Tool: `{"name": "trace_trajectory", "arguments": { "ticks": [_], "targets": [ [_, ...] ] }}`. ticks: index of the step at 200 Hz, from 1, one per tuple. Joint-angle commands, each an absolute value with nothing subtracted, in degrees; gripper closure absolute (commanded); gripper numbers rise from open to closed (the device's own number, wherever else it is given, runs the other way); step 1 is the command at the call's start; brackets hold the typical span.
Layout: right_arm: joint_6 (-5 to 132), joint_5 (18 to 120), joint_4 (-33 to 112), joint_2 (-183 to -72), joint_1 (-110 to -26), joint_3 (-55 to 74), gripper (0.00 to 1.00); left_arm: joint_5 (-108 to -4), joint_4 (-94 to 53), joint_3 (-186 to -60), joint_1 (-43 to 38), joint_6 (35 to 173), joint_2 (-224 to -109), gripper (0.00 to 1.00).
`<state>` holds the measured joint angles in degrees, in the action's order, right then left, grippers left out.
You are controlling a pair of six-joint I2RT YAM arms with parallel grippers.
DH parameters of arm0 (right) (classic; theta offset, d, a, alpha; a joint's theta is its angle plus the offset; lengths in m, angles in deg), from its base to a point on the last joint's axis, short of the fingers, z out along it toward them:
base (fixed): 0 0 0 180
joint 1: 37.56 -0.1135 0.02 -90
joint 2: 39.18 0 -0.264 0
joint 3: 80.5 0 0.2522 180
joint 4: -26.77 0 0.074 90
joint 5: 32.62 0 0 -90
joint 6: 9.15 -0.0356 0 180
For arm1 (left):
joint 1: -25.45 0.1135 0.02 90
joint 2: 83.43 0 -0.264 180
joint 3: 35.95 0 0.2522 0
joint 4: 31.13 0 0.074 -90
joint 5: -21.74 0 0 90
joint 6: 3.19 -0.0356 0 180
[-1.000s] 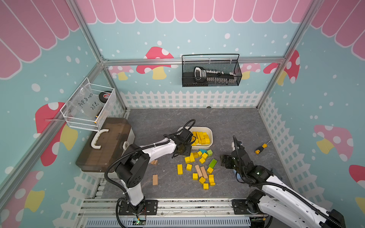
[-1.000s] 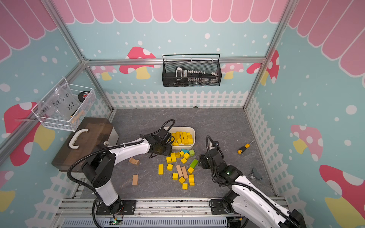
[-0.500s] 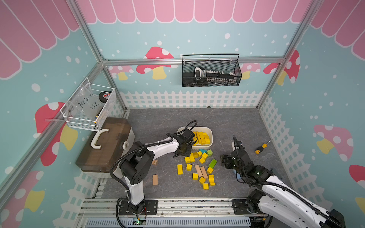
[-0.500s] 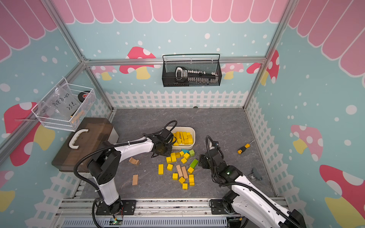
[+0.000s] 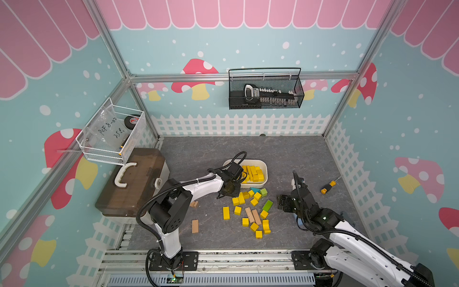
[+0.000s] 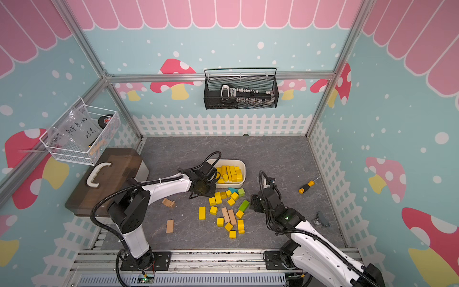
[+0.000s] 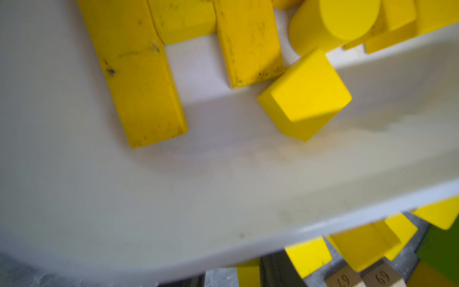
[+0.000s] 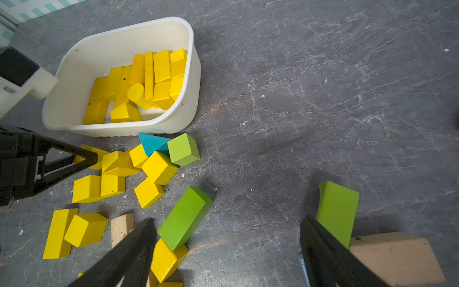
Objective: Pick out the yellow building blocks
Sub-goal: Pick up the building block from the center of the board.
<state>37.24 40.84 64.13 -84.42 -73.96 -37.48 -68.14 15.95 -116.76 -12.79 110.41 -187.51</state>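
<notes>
Brown and see-through, a lidded case (image 5: pixel 131 181) with a white handle sits at the far left of the grey floor (image 5: pixel 285 154), below a white wire basket (image 5: pixel 113 135) hung on the side wall. Near the left arm's base lie a small tan piece (image 5: pixel 194 204) and a tan bar (image 5: pixel 195 225).

The left gripper (image 5: pixel 229 191) hangs at the near left corner of the white tub (image 5: pixel 264 183), just over the edge of the loose pile. The right wrist view catches only one black finger (image 8: pixel 69 161) of it, low beside a yellow block. Its jaws are a little way apart.

The yellow building blocks (image 5: pixel 254 172) fill the right part of the tub: bars, cubes, a cylinder (image 8: pixel 136 95) and one cube (image 7: pixel 305 97) tilted against the near wall. More yellow pieces (image 5: pixel 226 213) lie scattered on the floor in front of the tub. Mixed in with them are a teal wedge (image 5: pixel 253 190), a green cube (image 5: pixel 263 191), a green bar (image 5: pixel 267 205) and two tan bars (image 5: pixel 253 215).

Just right of the pile hovers the right gripper (image 5: pixel 283 202), its fingers (image 8: pixel 134 248) spread wide with only bare floor between them. Beside it a green slab (image 8: pixel 337 211) stands touching a large tan block (image 8: pixel 395 258). Farther right lies a screwdriver (image 5: pixel 327 186) with a yellow handle
</notes>
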Motion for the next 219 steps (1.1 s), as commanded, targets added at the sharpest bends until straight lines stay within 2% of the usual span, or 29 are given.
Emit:
{"name": "trace_trajectory", "arguments": {
  "ticks": [1,31,64,111,155,176,219],
  "targets": [
    [36.47,40.06,64.79,-83.87,-73.79,-38.26,0.1,-65.64,13.22,-114.7,-11.61,110.12,-184.09,0.72],
    [36.38,40.0,64.77,-83.09,-73.77,-38.65,0.1,-63.06,10.82,-110.93,-7.56,112.65,-181.71,0.79],
    [36.38,39.92,64.8,-82.25,-73.78,-38.88,0.1,-61.52,7.75,-106.43,-2.96,116.34,-178.91,0.95],
    [36.38,40.06,64.79,-82.75,-73.84,-38.74,0.1,-67.47,4.66,-100.53,-2.24,119.26,-170.97,0.99],
    [36.37,39.99,64.79,-82.82,-73.78,-38.76,0.1,-74.14,-1.5,-91.64,-2.28,121.55,-156.97,0.99],
    [36.36,40.04,64.79,-83.09,-73.77,-38.68,0.1,-72.24,-8.23,-87.56,-2.3,119.54,-151.05,0.91],
    [36.38,40.11,64.75,-83.53,-73.75,-38.57,0.09,-65.24,-18.05,-88.17,-2.48,113.8,-154.05,0.89]
  ]
}}
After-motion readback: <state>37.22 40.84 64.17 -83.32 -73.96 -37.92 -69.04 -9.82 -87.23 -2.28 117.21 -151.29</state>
